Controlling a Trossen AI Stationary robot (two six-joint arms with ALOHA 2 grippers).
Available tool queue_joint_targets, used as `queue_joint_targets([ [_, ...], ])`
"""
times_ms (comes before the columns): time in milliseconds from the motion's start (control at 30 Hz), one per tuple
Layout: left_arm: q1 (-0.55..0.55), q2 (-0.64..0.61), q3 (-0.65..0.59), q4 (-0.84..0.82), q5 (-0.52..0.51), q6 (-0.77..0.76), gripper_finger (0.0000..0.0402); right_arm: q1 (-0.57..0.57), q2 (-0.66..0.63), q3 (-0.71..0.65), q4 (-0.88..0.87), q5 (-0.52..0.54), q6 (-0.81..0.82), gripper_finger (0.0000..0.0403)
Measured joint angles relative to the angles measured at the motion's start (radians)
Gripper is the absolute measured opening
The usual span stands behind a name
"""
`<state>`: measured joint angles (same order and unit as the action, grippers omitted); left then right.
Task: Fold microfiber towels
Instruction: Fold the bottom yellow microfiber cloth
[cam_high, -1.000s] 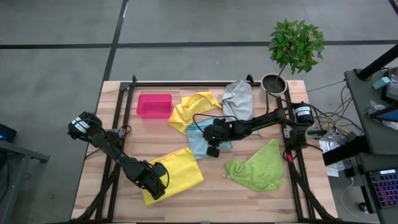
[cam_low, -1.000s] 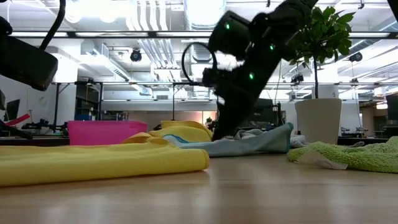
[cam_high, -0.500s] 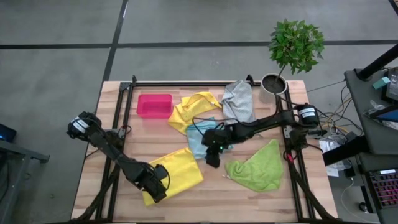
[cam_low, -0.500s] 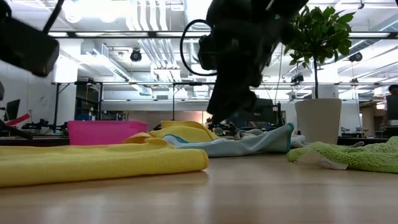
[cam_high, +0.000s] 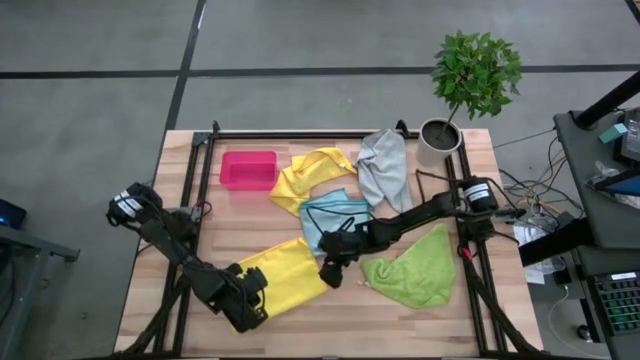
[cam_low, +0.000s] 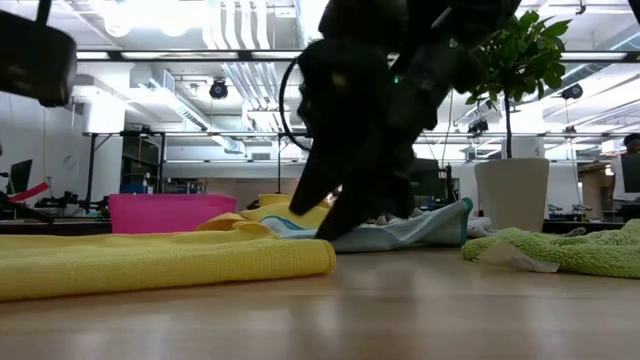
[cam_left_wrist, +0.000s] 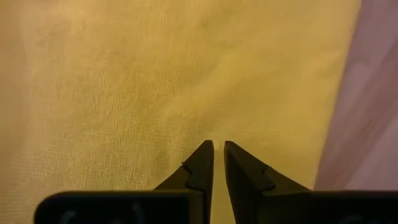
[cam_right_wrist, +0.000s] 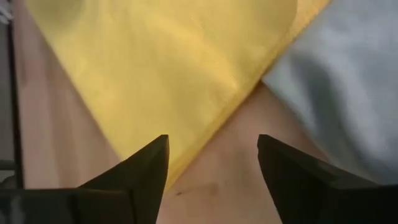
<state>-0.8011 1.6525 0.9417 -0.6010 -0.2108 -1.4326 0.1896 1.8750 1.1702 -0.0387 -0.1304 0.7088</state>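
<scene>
High view is showing you the right gripper (cam_high: 330, 277) hovering, jaws apart, at the yellow towel's (cam_high: 285, 275) near-centre edge, while the left gripper (cam_high: 247, 305) is pressing nearly-closed jaws onto its other end.

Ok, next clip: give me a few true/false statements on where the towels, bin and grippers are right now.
1. The right gripper is open above the near yellow towel's edge. True.
2. The left gripper is wide open. False: its fingers are nearly together over that yellow towel.
3. The lime green towel lies inside the pink bin. False: it lies on the table by the right arm's side.
4. The grey towel lies beside the potted plant. True.
</scene>
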Motion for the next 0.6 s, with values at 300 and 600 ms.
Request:
queue_joint_targets([
  [300,-0.012,0.039,-0.003,-0.004,0.012,0.0,0.0024,-0.007,0.074,0.007,0.113,0.002,0.052,0.024],
  [600,-0.011,0.037,-0.004,-0.005,0.018,0.0,0.0024,-0.007,0.136,0.005,0.335,-0.026,0.058,0.0225],
])
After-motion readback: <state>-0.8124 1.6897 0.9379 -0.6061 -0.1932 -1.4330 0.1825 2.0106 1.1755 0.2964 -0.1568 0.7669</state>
